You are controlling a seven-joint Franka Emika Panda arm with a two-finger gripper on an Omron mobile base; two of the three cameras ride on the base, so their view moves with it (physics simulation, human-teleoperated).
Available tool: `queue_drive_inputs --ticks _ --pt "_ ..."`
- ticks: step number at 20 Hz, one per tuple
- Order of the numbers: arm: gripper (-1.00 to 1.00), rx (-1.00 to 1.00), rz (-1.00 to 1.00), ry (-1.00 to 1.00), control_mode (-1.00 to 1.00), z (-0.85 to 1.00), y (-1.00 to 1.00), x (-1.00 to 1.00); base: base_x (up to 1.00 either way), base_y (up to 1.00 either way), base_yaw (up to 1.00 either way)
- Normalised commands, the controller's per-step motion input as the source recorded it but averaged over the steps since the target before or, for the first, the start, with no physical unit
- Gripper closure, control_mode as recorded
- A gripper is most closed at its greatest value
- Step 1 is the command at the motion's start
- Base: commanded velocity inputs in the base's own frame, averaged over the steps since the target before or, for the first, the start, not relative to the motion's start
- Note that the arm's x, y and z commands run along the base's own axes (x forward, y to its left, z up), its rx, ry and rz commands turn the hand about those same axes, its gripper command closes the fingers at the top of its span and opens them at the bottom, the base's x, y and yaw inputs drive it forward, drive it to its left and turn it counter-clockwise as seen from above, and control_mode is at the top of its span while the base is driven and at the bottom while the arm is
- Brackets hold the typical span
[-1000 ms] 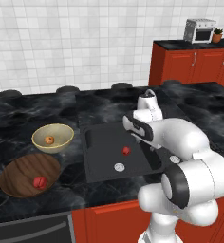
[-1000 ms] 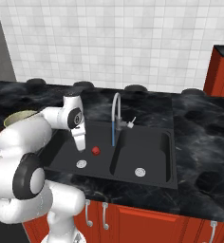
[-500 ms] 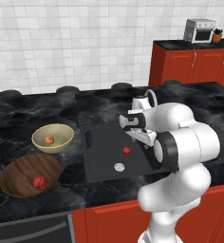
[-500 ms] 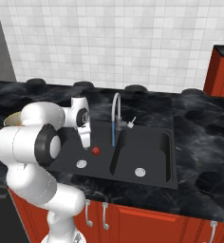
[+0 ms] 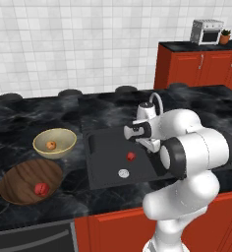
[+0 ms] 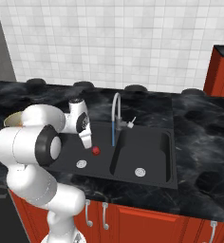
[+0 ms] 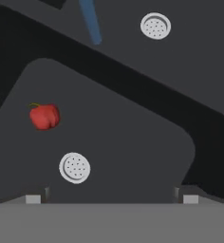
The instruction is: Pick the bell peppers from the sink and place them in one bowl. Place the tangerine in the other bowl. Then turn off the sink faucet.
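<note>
One red bell pepper (image 5: 131, 156) (image 6: 96, 150) (image 7: 44, 116) lies in the sink's left basin (image 6: 69, 159), just beyond its round drain (image 7: 75, 167). My gripper (image 5: 143, 143) (image 6: 87, 141) (image 7: 111, 199) hangs open above that basin, well above the pepper and off to one side of it, holding nothing. The other bell pepper (image 5: 40, 189) rests in the dark wooden bowl (image 5: 19, 173). In the cream-yellow bowl (image 5: 64, 135) sits the tangerine (image 5: 51, 145). The faucet (image 6: 115, 107) arches over the sink, and a blue stream of water (image 6: 113, 135) (image 7: 90, 21) runs from it.
A second basin (image 6: 144, 152) with its own drain (image 6: 140, 171) lies to the right of the divider. Both bowls stand on the black marble counter (image 5: 34, 118) left of the sink. Red cabinets (image 5: 196, 69) and a toaster oven (image 5: 206, 30) stand far back right.
The arm's elbow has swung round and the hand has shifted slightly and dropped a little over the left basin. The jaws stay open. Pepper, bowls and water are unchanged.
</note>
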Motion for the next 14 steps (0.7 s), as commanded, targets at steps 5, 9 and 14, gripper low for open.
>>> queue_drive_inputs --ticks 5,9,14 --pt "-1.00 0.00 0.02 -0.18 -1.00 -0.19 0.00 0.06 0.00 0.00 0.00" --pt "-1.00 0.00 0.09 -0.04 -1.00 -0.15 0.00 0.21 0.00 0.00 0.00" --pt "-1.00 0.00 0.15 -0.02 -1.00 -0.10 0.00 0.24 0.00 0.00 0.00"
